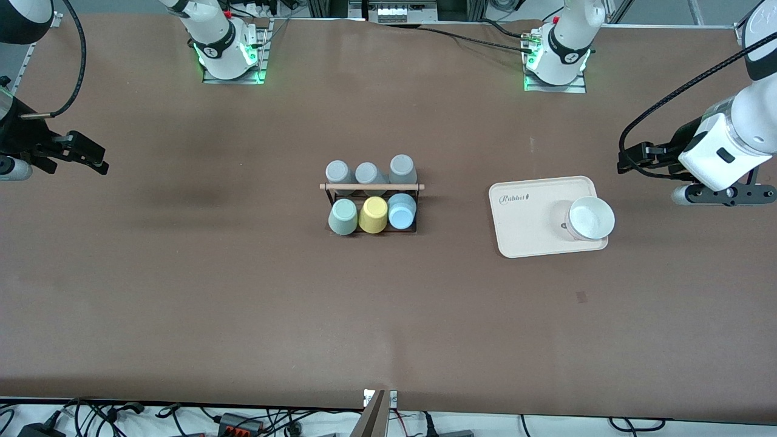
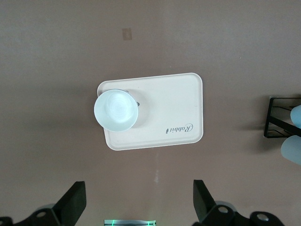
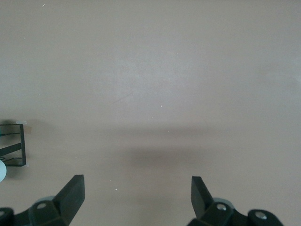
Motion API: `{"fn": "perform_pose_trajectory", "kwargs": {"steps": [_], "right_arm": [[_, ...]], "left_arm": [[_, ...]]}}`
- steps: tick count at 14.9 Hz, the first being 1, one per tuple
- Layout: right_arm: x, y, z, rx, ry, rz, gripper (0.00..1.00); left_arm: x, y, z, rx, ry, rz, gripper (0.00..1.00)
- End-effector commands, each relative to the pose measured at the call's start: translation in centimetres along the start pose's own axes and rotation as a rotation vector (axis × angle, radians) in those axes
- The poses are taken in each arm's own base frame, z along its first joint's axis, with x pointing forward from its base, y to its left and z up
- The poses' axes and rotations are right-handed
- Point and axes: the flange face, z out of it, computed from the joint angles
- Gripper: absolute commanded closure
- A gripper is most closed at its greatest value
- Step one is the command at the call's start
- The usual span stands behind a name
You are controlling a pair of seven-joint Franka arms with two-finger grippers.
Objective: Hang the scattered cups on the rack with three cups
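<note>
Rack (image 1: pixel 371 187) found mid-table, all pegs filled. Mint cup (image 1: pixel 343 216) and blue cup (image 1: pixel 401 210) seated upside down beside yellow cup (image 1: pixel 373 214); task judged complete. Left gripper (image 2: pixel 137 200) parked above tray (image 1: pixel 525 233), right gripper (image 3: pixel 136 195) over bare table; fingers spread, nothing held.

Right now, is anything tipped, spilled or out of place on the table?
Nothing stands out. Six cups sit upside down in two tidy rows on the rack, the white bowl stands upright on the tray, and the left gripper and right gripper wait open.
</note>
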Motion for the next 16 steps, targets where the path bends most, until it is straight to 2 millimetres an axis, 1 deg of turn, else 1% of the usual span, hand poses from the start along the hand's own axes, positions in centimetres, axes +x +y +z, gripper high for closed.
{"fn": "perform_pose_trajectory", "kwargs": {"steps": [1, 8, 14, 16], "right_arm": [[-0.22, 0.14, -0.46, 0.013, -0.001, -0.011, 0.0], [-0.38, 0.33, -0.74, 0.011, 0.003, -0.007, 0.0], [-0.48, 0.17, -0.41, 0.02, -0.012, 0.001, 0.0], [-0.6, 0.16, -0.67, 0.02, -0.014, -0.006, 0.0]], "left_arm": [[-0.93, -0.08, -0.21, -0.014, -0.003, 0.019, 0.0], [-0.92, -0.16, -0.28, -0.015, -0.001, 0.017, 0.0], [-0.93, -0.08, -0.28, -0.015, -0.001, 0.019, 0.0], [-0.93, -0.08, -0.28, -0.015, -0.001, 0.019, 0.0]]}}
